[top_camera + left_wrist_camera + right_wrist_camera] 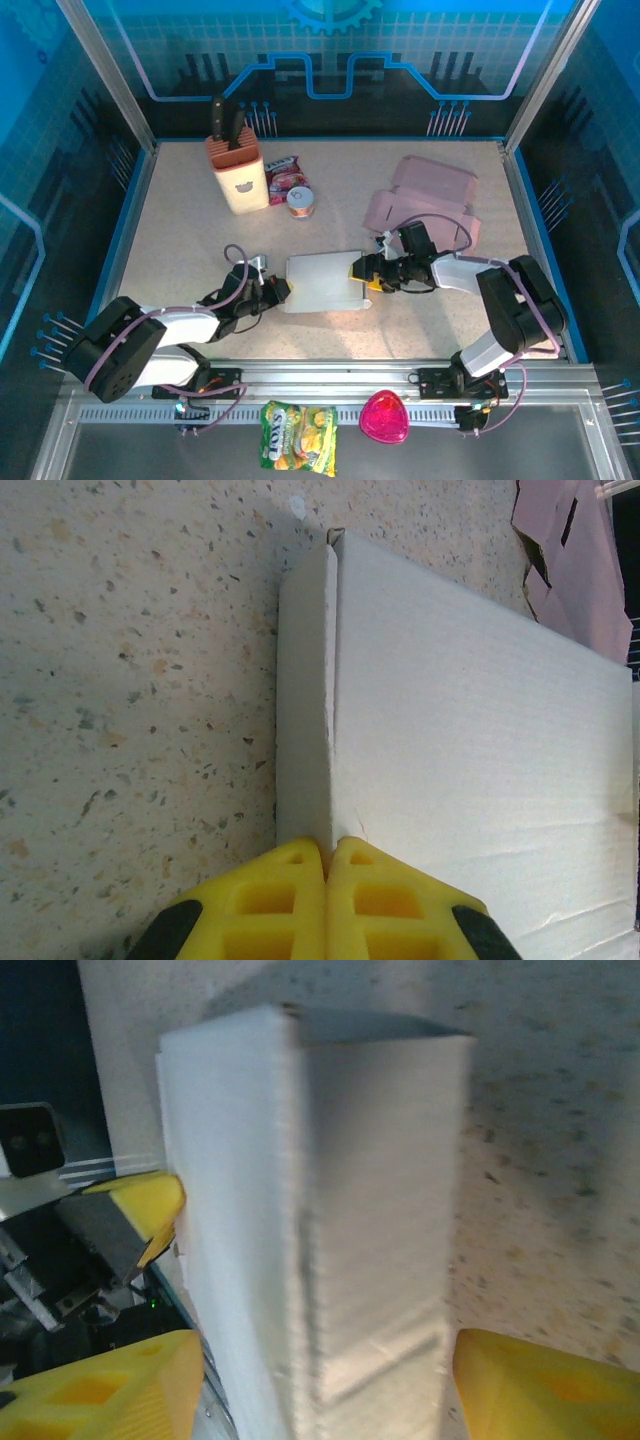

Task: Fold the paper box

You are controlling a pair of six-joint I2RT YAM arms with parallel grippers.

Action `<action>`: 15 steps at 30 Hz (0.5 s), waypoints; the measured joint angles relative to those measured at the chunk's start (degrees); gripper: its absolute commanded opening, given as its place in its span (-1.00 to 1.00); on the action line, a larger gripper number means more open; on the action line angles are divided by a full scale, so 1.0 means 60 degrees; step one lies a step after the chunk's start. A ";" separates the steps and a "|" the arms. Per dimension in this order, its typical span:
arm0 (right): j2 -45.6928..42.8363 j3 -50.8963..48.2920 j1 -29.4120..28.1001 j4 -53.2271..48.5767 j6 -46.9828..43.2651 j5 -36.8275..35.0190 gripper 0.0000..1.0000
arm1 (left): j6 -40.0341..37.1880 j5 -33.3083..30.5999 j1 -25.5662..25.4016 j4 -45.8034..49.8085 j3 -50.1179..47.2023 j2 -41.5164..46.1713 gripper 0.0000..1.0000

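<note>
From above, the white rectangular corrugated-paper box [322,282] lies on the speckled beige table [180,230] and looks folded shut. The left gripper [278,290] is at its left end and the right gripper [365,272] at its right end. A flat pink cardboard sheet [425,195] lies beyond the box, close by. In the left wrist view, the left gripper [325,875] has its yellow fingers pressed together, their tips butting the box's folded side wall at the crease, with nothing visibly pinched between them. In the right wrist view, the right gripper [330,1390] has its jaws apart, straddling the box's end without squeezing it. So nothing actually grips the box. A push from the closed fingers would likely skid it towards the right gripper or dent the wall, and an unpinned flap could spring open.
</note>
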State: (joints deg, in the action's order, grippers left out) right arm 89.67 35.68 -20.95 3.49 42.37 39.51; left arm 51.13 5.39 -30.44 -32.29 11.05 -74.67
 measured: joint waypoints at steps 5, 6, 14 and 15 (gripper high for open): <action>0.0335 -0.0004 -0.0313 0.1013 0.0707 0.0251 0.03 | 0.0000 0.0117 0.0087 -0.0310 0.0000 -0.0251 -0.88; 0.0419 -0.0004 -0.0364 0.1290 0.0896 0.0288 -0.01 | 0.0000 0.0127 0.0102 -0.0375 0.0004 -0.0306 -0.85; 0.0645 -0.0248 -0.0506 0.3348 0.2503 0.0583 -0.27 | -0.0117 0.0251 0.0171 0.0062 0.0244 -0.0255 -0.25; 0.0656 -0.0321 -0.0506 0.3628 0.2736 0.0627 -0.29 | -0.0237 0.0229 0.0182 0.0412 0.0328 -0.0109 -0.17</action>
State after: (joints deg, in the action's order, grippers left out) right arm 93.60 33.76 -23.99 25.26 58.78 43.27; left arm 49.71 6.76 -29.34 -29.82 13.02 -75.33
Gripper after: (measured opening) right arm 0.368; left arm 0.341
